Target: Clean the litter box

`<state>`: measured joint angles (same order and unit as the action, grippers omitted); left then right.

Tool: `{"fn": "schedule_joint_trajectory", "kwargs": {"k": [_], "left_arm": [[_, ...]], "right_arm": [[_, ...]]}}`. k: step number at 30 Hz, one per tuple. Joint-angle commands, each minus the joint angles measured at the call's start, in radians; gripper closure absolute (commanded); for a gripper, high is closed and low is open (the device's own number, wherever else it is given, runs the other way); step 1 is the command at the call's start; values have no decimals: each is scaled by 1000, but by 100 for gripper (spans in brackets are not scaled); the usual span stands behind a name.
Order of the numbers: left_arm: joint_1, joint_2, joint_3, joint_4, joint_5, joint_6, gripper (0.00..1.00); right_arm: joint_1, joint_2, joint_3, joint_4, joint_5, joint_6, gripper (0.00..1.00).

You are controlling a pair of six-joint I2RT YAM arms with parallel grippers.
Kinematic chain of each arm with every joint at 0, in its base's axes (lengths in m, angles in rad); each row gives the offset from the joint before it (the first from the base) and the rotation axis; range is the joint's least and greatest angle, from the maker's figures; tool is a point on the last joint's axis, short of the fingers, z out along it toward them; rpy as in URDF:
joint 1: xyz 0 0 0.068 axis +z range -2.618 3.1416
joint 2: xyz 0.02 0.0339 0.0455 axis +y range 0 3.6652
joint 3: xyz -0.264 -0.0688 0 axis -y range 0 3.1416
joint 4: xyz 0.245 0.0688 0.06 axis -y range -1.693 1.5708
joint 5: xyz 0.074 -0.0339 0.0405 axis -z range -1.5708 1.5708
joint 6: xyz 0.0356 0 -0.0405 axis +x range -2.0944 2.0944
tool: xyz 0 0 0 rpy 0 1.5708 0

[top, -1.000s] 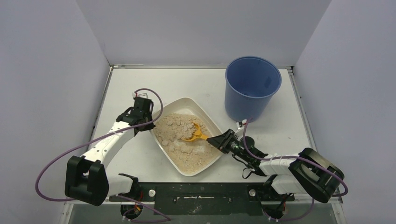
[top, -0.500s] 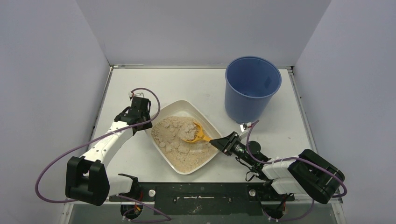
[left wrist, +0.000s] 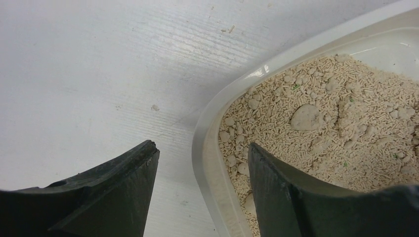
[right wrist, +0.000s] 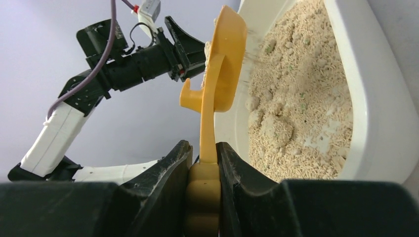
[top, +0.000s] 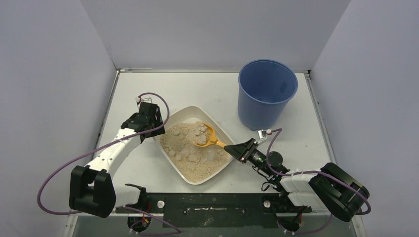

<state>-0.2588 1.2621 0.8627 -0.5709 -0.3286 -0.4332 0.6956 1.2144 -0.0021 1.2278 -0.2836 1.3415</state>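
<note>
The litter box (top: pixel 217 170) is an off-white tray of beige litter with clumps, set cornerwise mid-table. My left gripper (top: pixel 148 121) is at its left corner. In the left wrist view it (left wrist: pixel 201 148) is open, one finger on each side of the box rim (left wrist: pixel 210 123) without pressing it. My right gripper (top: pixel 238 149) reaches in from the right and is shut on the handle of the orange scoop (top: pixel 206 137). In the right wrist view the scoop (right wrist: pixel 225 59) is held above the litter (right wrist: pixel 296 98), with litter in its bowl and some grains falling from it.
A tall blue bucket (top: pixel 267 94) stands at the back right, past the litter box. Grey walls close in the table on the left, back and right. Purple cables loop off both arms. Bare white tabletop (left wrist: pixel 89 74) lies left of the box.
My left gripper has opened and let go of the box rim. The right gripper has lifted the loaded scoop off the litter. The box shifted slightly left.
</note>
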Motion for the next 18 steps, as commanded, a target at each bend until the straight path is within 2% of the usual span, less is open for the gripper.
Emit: {"fn": "schedule_joint_trajectory", "kwargs": {"k": [1,4,8,11,14,18], "left_arm": [[6,-37,16,63,7,1,36],[6,-45,17,64,13,1,35],[6,-56,16,72,24,0,33],[5,-60,18,76,35,-2,30],[6,-67,14,86,39,-2,27],[7,-70,18,90,47,-1,23]], "right_arm": [[7,-36,31,170,-51,11,100],[-40,-55,-24,219,13,84,100],[10,-25,50,213,-71,65,100],[-47,-21,-23,270,-14,141,100],[8,1,46,259,-88,109,100],[-47,-24,-22,272,-26,161,100]]}}
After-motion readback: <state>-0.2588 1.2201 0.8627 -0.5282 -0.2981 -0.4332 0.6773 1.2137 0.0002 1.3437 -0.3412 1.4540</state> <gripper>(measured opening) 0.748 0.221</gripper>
